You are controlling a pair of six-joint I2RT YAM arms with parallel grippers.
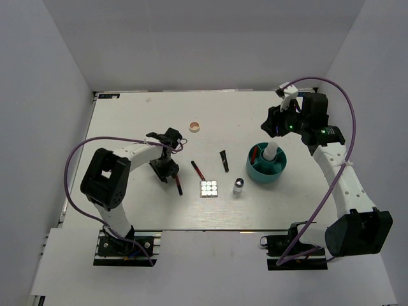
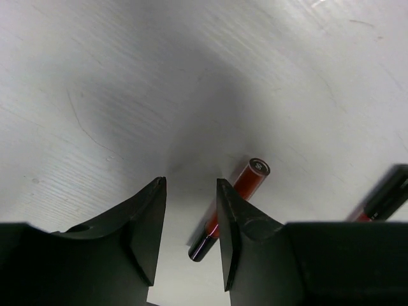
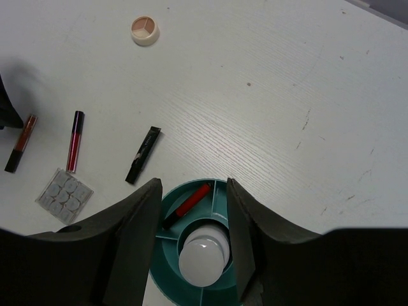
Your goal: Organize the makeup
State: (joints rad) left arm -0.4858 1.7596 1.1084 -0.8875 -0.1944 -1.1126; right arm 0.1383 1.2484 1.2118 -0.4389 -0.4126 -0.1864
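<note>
Left gripper jaws parted, empty; red pencil lies off-centre by one finger, so closing may knock it rolling. Right gripper released above teal tub

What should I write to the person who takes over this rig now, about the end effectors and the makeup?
Left end effector: open, low over the table. A red-and-black pencil lies beside one finger, not gripped.
Right end effector: open and empty, above the teal tub.
Done: the white bottle stands in the tub's centre and one red pencil lies in a side compartment.
To do: that first pencil, the second pencil, black tube, palette, silver-capped vial and peach compact are all on the table.
</note>
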